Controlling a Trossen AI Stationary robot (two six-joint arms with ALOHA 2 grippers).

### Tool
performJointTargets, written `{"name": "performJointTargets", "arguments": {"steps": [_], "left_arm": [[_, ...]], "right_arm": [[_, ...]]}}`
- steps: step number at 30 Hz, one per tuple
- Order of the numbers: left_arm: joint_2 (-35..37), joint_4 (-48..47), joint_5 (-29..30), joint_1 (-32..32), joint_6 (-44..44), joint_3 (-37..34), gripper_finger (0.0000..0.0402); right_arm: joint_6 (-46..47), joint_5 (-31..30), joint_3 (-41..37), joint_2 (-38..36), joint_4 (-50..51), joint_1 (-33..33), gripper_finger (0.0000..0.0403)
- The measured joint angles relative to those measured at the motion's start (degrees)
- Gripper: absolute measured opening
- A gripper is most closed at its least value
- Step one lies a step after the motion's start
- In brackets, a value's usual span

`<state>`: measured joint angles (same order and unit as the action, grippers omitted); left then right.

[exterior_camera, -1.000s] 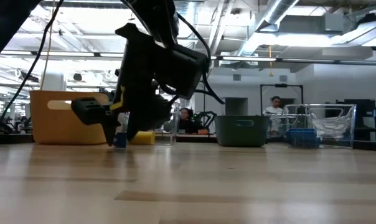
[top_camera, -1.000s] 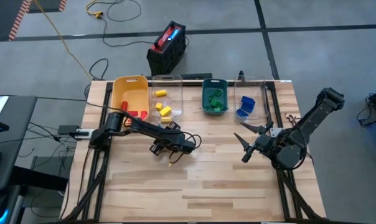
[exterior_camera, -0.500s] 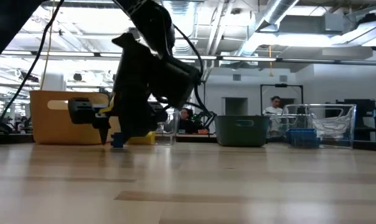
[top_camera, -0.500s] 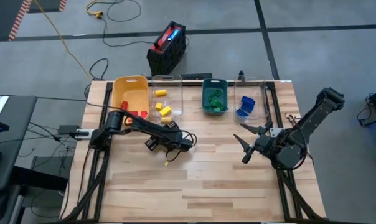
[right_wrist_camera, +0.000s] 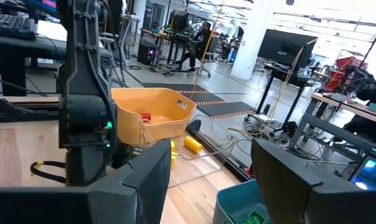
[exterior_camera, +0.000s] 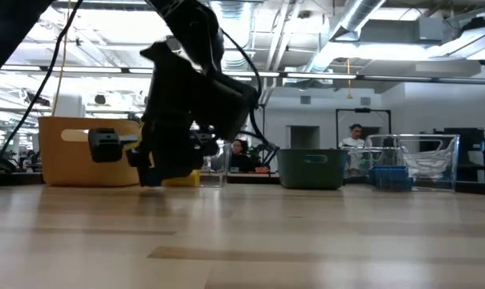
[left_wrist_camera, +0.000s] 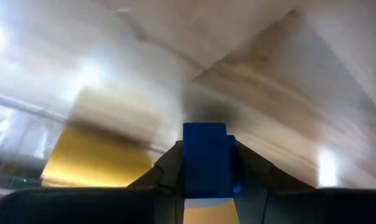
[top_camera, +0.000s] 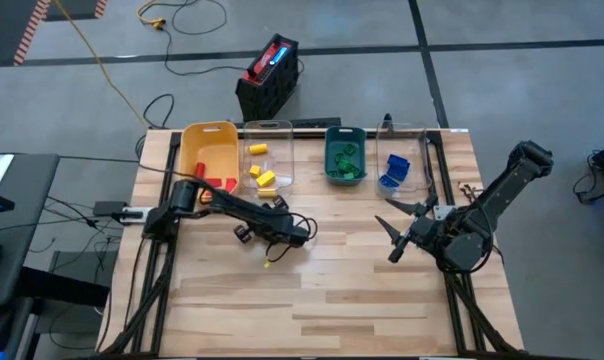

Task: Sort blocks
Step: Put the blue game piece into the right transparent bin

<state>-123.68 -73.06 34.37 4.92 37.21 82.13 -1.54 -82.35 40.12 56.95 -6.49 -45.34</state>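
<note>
A blue block [left_wrist_camera: 205, 158] sits between the fingers of my left gripper [top_camera: 245, 233], which is shut on it over the table's middle left. In the low view the gripper [exterior_camera: 146, 164] is right down at the table top, and the block [exterior_camera: 151, 180] peeks out below it. Other blocks lie sorted in bins at the far edge: red in the yellow bin [top_camera: 208, 153], yellow in a clear bin [top_camera: 267, 160], green in the teal bin [top_camera: 344, 155], blue in a second clear bin [top_camera: 402, 165]. My right gripper [top_camera: 392, 237] waits open, raised over the table's right. My left gripper pinches the blue block by two opposite sides [left_wrist_camera: 189, 163] between its two fingers [left_wrist_camera: 253, 177]. The fingers slant down at it from above. The block stands upright in the hold, low at the table; whether it is lifted clear, I cannot tell.
The bins stand in a row along the far edge. A black and red box [top_camera: 269, 75] lies on the floor behind the table. The near half of the wooden table top [top_camera: 322, 300] is bare wood. People show in the room far beyond.
My left gripper has rolled its wrist, settled over the blue block on the table and shut on it. The block has stayed about where it was. My right arm has kept still.
</note>
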Motion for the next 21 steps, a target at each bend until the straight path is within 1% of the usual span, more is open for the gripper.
{"name": "performJointTargets", "arguments": {"steps": [4,6,7,9,11,13,15,18,21], "left_arm": [[0.9,-3.0,-0.3,0.7,-5.3,3.4,0.0081],[3.1,-2.0,-1.8,0.7,-8.6,5.3,0.0081],[4.8,-0.7,-3.0,0.7,-10.1,5.7,0.0081],[8.5,4.5,-5.9,0.4,-13.4,5.7,0.0081],[13.3,13.1,-10.2,-0.1,-16.3,3.3,0.0081],[18.2,23.7,-13.0,-0.2,-17.5,-0.6,0.0081],[22.7,35.8,-14.5,0.2,-17.6,-5.7,0.0081],[27.7,53.7,-17.2,0.9,-18.4,-13.4,0.0081],[31.2,69.8,-17.9,1.7,-18.3,-19.2,0.0081]], "right_arm": [[0.0,0.0,0.0,0.0,1.2,-0.6,0.0235],[1.2,0.4,0.0,0.0,2.8,-1.3,0.0235],[1.5,1.5,0.0,0.0,3.6,-1.5,0.0235],[2.0,6.0,0.0,0.0,5.1,-1.3,0.0235],[2.2,10.0,0.0,0.9,5.3,0.1,0.0235],[3.0,11.9,0.0,2.4,5.8,2.0,0.0235],[3.0,13.9,0.0,4.2,6.0,3.8,0.0235],[1.3,16.8,0.0,7.4,4.7,6.4,0.0235],[-1.9,18.6,0.0,9.6,-1.0,8.3,0.0235]]}}
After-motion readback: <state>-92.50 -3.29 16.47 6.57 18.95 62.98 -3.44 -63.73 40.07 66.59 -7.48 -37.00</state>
